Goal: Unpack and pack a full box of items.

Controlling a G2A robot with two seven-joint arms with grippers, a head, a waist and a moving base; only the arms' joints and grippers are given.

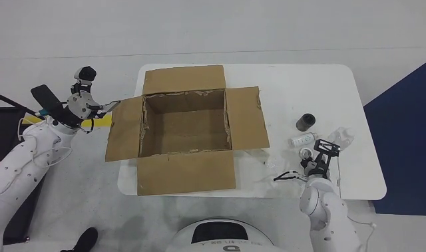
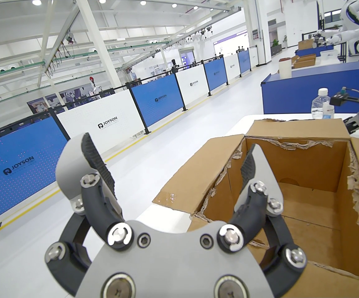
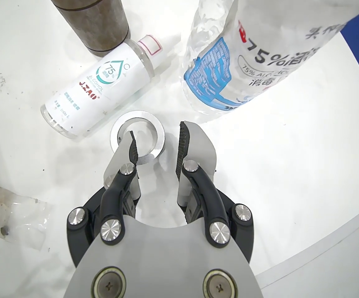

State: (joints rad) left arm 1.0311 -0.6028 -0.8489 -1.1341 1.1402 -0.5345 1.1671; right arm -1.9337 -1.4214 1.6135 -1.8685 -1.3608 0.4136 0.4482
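Note:
An open cardboard box stands on the left half of the white table, its inside bare. My left gripper hangs open and holds nothing, just past the box's left flap. My right gripper is open over a flat metal ring lying on the table to the right of the box. One finger is in the ring's hole and the other is outside its rim. The top view shows that gripper near the table's front right.
Beside the ring lie a small labelled bottle, a dark cylinder standing upright, and a large clear bottle. A crumpled clear plastic bag lies between the ring and the box. The table's front edge is close.

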